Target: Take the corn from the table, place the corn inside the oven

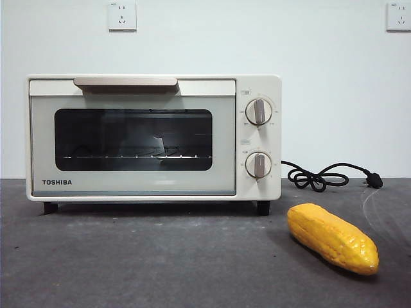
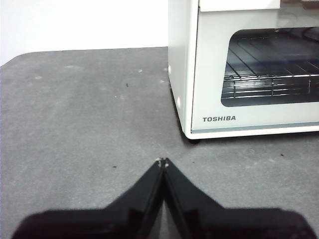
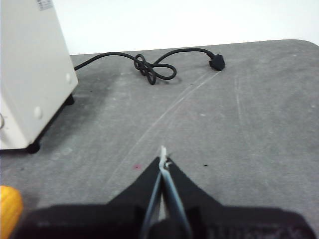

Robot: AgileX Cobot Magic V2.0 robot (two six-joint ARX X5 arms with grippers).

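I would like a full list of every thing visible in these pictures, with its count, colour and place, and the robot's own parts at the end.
oven: one, cream-white with a dark glass window, standing on the table at the back, door closed
oven knobs: two, round, beige, one above the other on the oven's front panel
cord: one, black, lying coiled on the table beside the oven, plug not connected
corn: one, yellow-orange, lying on the table in front of the oven's knob side
table: one, dark grey
wall sockets: two, white, on the wall behind
left gripper: one, black, jaws shut, above bare table near the oven's front corner
right gripper: one, black, jaws shut, above the table near the corn
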